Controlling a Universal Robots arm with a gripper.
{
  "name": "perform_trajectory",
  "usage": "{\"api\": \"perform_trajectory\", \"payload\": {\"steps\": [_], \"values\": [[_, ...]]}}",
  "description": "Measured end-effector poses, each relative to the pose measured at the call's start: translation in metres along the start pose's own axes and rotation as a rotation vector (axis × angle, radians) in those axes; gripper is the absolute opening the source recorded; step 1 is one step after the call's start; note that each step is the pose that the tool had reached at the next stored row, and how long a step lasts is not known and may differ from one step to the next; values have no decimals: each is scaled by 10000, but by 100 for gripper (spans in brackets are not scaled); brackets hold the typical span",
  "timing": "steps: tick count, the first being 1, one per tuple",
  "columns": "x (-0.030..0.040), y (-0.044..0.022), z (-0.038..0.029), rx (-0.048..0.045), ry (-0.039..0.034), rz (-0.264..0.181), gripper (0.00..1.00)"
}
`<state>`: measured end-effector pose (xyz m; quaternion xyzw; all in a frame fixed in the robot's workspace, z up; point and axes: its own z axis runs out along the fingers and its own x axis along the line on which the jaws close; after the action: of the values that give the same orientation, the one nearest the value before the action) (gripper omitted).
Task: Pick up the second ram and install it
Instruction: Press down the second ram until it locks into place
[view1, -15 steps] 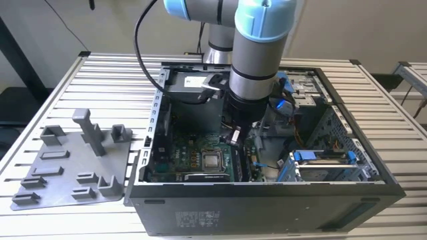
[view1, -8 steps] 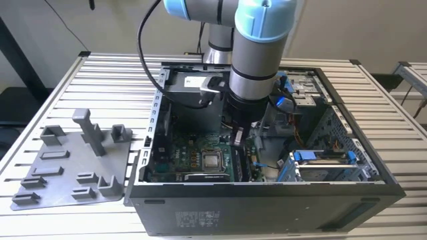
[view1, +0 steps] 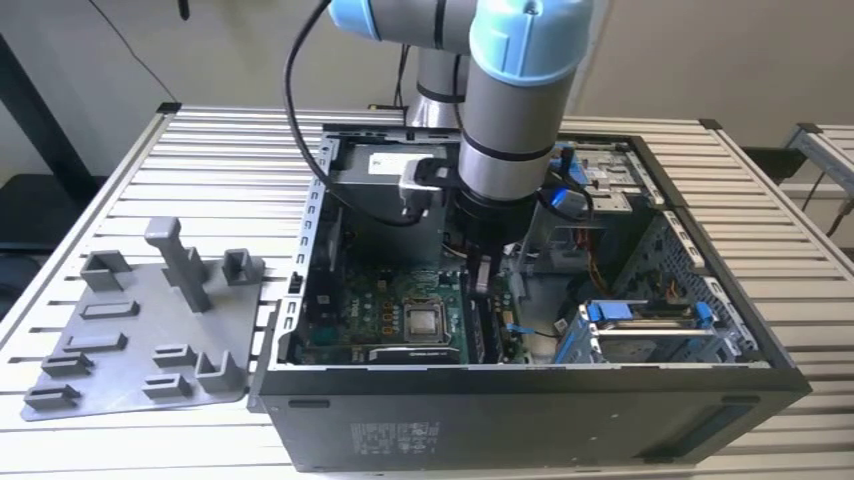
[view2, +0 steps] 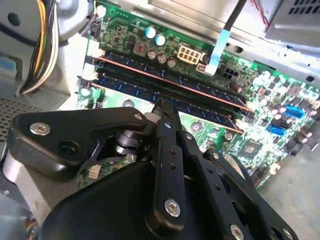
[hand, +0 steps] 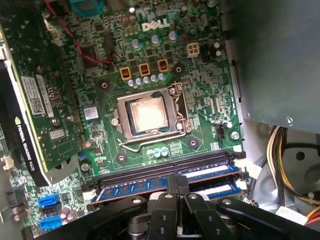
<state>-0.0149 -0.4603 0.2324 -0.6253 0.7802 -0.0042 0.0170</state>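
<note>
Two memory sticks stand side by side in the green board's slots. In both wrist views my gripper (view2: 162, 105) (hand: 178, 180) is shut, its tips resting on the top edge of the second ram (view2: 125, 89) (hand: 135, 186) near its middle. The other stick (view2: 200, 90) (hand: 215, 190) sits right beside it, with black empty slots (hand: 165, 169) next to the pair. In the exterior view the gripper (view1: 478, 290) reaches down into the open computer case (view1: 534, 375), over the slots.
A processor socket (hand: 147, 114) and an upright card (hand: 35, 100) share the board. Cable bundles (view2: 40, 45) (hand: 290, 160) and case walls crowd the slots. A grey fixture plate (view1: 134, 340) with upright posts lies at the exterior view's left on the slatted table.
</note>
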Motion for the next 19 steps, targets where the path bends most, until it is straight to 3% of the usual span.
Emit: {"api": "perform_trajectory", "payload": {"steps": [9,19], "values": [[2,-1,13,11,-43,-1268,11],[44,-9,27,9,-47,-1363,11]]}}
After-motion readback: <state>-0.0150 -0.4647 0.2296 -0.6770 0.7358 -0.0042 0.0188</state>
